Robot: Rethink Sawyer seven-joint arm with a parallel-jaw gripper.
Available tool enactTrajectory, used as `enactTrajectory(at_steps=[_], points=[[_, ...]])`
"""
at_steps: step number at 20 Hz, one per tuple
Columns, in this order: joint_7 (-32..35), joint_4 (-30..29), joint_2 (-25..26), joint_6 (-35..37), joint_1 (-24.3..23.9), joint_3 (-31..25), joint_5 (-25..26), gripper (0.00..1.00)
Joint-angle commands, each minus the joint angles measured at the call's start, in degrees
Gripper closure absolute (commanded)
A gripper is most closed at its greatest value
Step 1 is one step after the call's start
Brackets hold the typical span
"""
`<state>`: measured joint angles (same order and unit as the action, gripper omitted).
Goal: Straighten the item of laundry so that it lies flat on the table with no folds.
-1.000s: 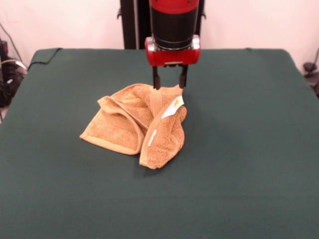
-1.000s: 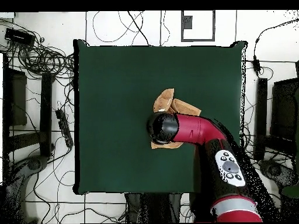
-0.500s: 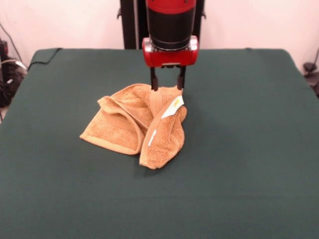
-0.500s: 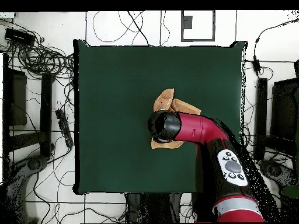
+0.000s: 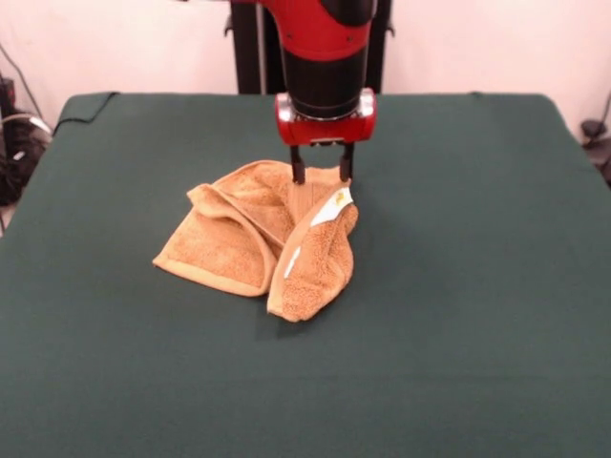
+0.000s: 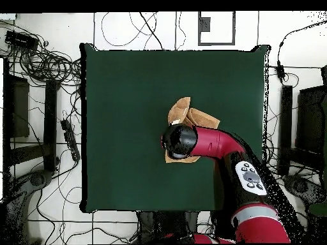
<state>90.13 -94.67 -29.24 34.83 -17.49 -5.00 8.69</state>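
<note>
My hand [image 5: 321, 176] hangs straight down over the far edge of the towel [image 5: 260, 239], my two dark fingers [image 5: 298, 168] spread apart with a clear gap between them and their tips right at the cloth; I cannot tell whether they press into it, and nothing is pinched between them. The towel sits near the middle of the green table [image 5: 477, 286], crumpled rather than flat: one flap is doubled over toward the left, with a thick rolled hem curving along its edge, and another lobe folds down toward the near side, showing a flat woven band. A small white label [image 5: 330, 206] lies on the upper fold, just below my right-hand fingertip as the front camera sees it. From above, my red forearm [image 6: 220, 143] reaches in from the table's lower right and my wrist covers much of the towel [image 6: 191, 116], so only two parts show: a pointed tan corner and flap beyond my wrist, and a narrow strip just on the base side of it. The table [image 6: 128, 96] around the cloth is plain dark green fabric, and cables trail over the floor [image 6: 38, 64] beside it.
</note>
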Motion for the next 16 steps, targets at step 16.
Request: enactTrajectory(at_steps=[16], points=[[7.2, 2.5, 2.7, 1.4, 3.6, -5.1, -2.5, 0.00]])
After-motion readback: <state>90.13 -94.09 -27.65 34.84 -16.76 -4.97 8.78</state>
